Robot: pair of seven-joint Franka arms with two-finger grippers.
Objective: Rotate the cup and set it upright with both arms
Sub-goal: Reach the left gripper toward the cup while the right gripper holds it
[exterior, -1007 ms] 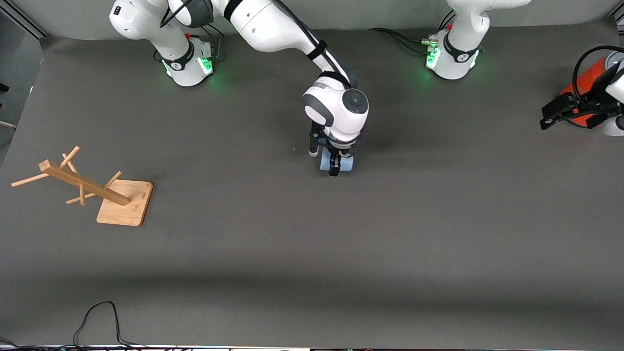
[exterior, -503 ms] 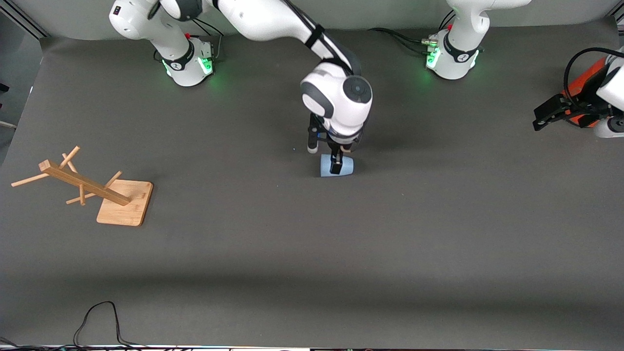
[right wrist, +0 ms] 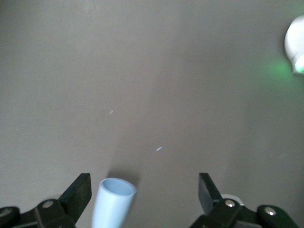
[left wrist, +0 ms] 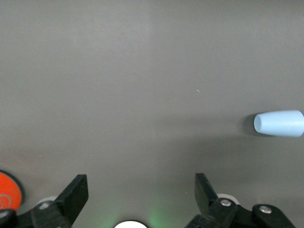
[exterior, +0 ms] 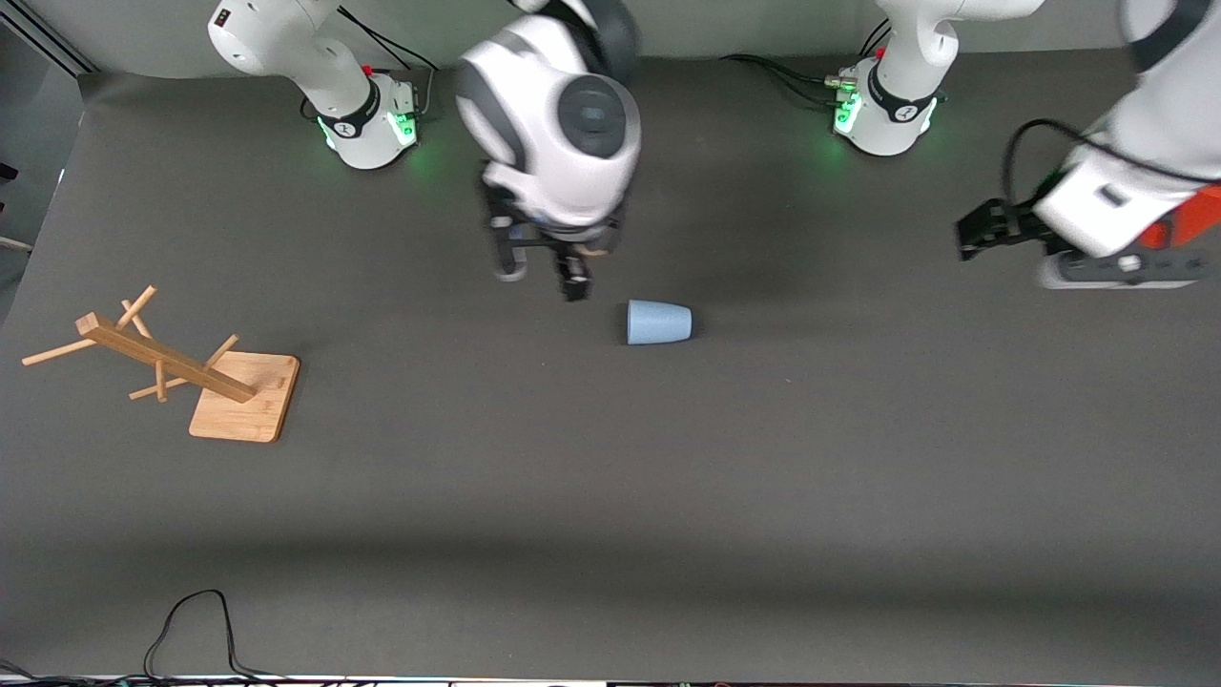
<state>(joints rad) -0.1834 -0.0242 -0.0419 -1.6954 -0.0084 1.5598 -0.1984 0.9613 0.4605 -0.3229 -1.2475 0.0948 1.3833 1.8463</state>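
My right hand (exterior: 544,277) hangs open above the bench (exterior: 610,496) beside the toppled cup (exterior: 658,322); my left hand (exterior: 983,234), open too, must grip it next, I judge.

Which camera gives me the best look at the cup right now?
The front view: the whole cup lies on its side, unobstructed. The left wrist view catches it cut off at the frame edge; the right wrist view shows only its open rim end.

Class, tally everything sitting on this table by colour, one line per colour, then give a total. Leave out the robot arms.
Pale blue: 1, the cup lying on its side
Wood-coloured: 1, the wooden rack
Orange-red: 1, the can, partly hidden by the left arm
Total: 3
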